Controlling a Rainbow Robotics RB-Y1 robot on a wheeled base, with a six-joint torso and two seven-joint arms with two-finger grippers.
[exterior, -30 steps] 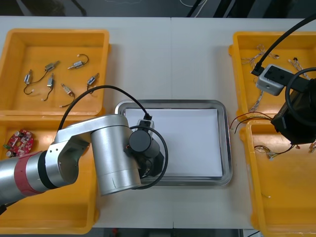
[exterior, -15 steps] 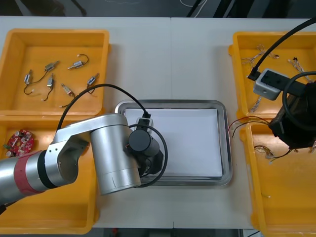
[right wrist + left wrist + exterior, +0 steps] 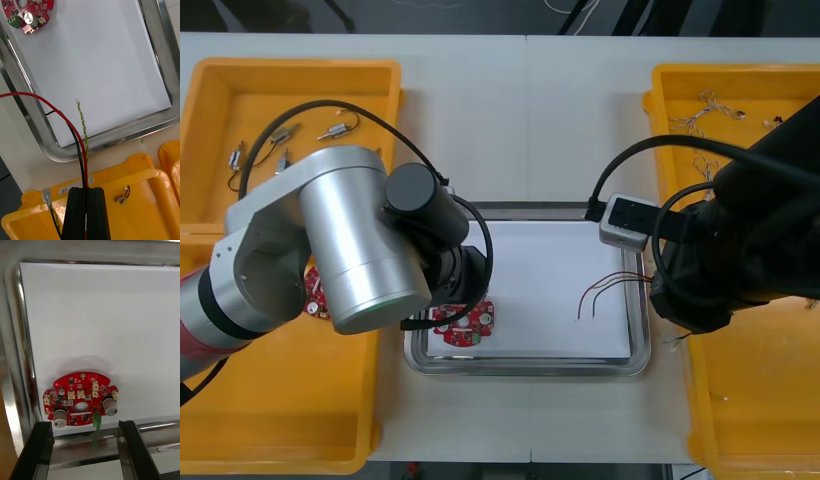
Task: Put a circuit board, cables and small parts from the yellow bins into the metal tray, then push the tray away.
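A round red circuit board [image 3: 465, 322] [image 3: 80, 403] lies flat on the white inside of the metal tray [image 3: 530, 208], at its near left corner. My left gripper [image 3: 84, 424] stands open just short of the board, one finger to each side and touching nothing. My right gripper [image 3: 85, 189] is shut on a bunch of cables [image 3: 80, 123]: a red one, a black one and a twisted yellow one. It hangs over the tray's right edge. The cable ends [image 3: 600, 290] dangle over the tray's right side, and the board [image 3: 28, 13] lies far beyond them.
Small metal parts [image 3: 340, 128] lie in the far left yellow bin [image 3: 220, 75]. Another red board [image 3: 313, 290] peeks out by my left arm in the near left bin. More cables [image 3: 705, 108] lie in the far right bin. The near right bin [image 3: 750, 410] is beside the tray.
A circuit board now lies in the tray with my left gripper open by it. My right arm has swung from the right bins to the tray's right edge, carrying cables.
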